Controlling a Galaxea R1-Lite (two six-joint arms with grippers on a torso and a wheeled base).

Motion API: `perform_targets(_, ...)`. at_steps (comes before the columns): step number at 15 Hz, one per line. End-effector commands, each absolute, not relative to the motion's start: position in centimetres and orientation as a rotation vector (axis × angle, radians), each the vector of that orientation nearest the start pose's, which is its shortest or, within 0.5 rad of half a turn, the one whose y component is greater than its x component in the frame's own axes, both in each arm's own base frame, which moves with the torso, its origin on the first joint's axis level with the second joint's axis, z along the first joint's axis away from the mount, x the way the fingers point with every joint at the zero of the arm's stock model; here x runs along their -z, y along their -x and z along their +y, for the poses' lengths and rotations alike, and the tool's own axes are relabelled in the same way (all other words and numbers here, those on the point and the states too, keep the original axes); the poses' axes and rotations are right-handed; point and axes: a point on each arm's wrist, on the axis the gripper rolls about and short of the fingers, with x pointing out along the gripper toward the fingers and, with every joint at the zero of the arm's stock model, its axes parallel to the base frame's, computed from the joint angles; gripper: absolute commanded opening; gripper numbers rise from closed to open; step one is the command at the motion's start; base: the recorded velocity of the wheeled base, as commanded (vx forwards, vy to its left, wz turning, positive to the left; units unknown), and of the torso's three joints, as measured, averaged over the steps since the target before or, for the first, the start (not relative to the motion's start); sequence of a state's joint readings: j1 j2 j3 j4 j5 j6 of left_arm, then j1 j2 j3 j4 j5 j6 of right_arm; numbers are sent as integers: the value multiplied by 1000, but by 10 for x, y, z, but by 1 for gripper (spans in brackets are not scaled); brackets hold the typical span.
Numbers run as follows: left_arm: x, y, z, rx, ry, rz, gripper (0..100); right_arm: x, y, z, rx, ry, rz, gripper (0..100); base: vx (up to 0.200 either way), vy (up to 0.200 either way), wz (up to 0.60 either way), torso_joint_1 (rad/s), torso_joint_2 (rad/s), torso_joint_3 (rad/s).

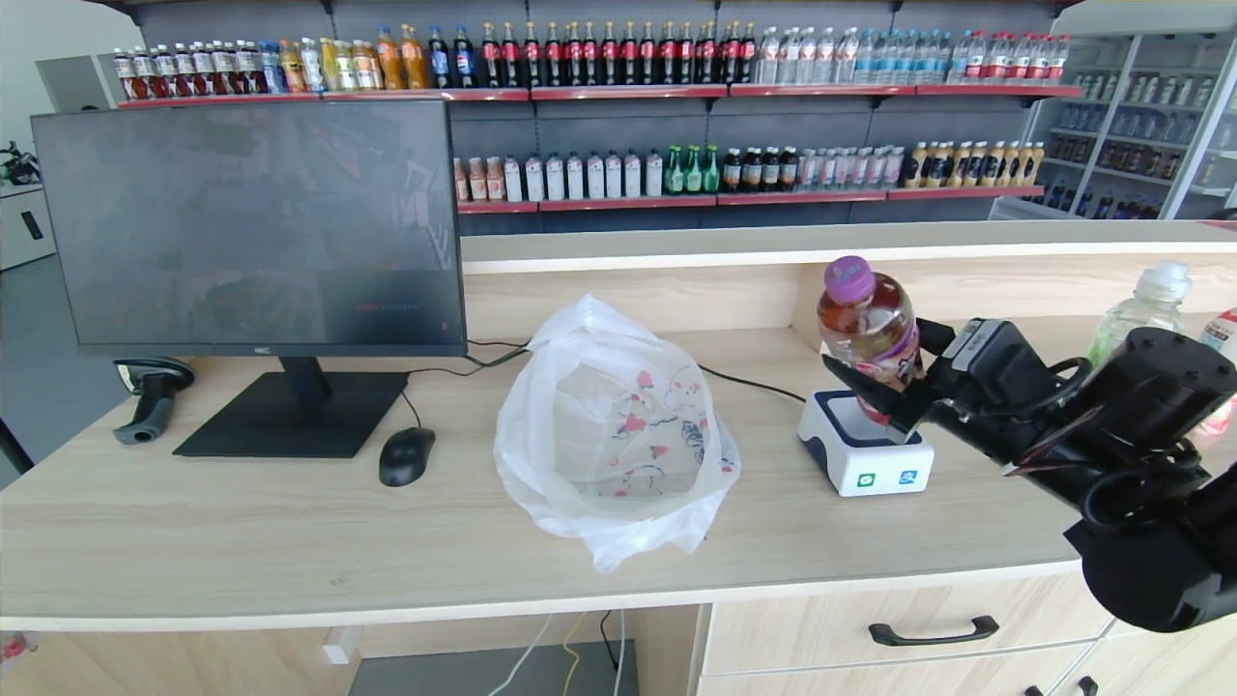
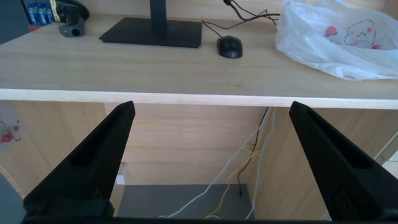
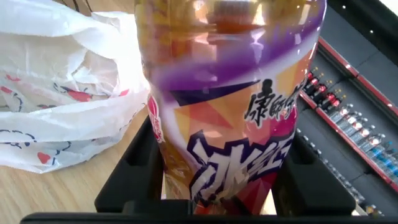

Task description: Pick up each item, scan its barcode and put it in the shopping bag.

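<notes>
Over scanner [image 1: 867, 456], right gripper [image 1: 889, 365] clasping bottle [image 1: 863, 317]

A strip of open light-wood counter [image 1: 290, 551] lies between the white, red-printed plastic shopping bag [image 1: 614, 435] and the white-and-blue box scanner [image 1: 865, 454], crossed at the back by a thin black cable [image 1: 754, 385]. The bag's mouth gapes upward, reachable from above. The raised wooden back ledge [image 1: 676, 261] walls off the rear. A clear plastic bottle [image 1: 1145, 309] stands behind the right arm. Left of the bag, a black mouse [image 1: 406, 454] and a black monitor [image 1: 251, 222] crowd the surface. The left gripper [image 2: 205, 162], spread wide, sits below the counter's overhanging front edge.
</notes>
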State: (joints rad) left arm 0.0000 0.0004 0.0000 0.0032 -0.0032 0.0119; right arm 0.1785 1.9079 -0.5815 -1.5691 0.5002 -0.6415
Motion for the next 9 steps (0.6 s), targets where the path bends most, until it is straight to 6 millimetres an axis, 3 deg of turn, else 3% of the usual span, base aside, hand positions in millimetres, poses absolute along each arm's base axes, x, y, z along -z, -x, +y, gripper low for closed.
perform_targets(1,-76,23,0,3,-12,2,100,-167,-292,91,-584,563,-471,0,0,0,0,0,0,0)
perform_targets(5,-76,23,0,3,-11,2,100,-187,-278,127,-427,129,-395,0,0,0,0,0,0,0)
perform_targets(9,-76,23,0,3,-11,2,100,-201,-275,130,-455,-55,-407,0,0,0,0,0,0,0)
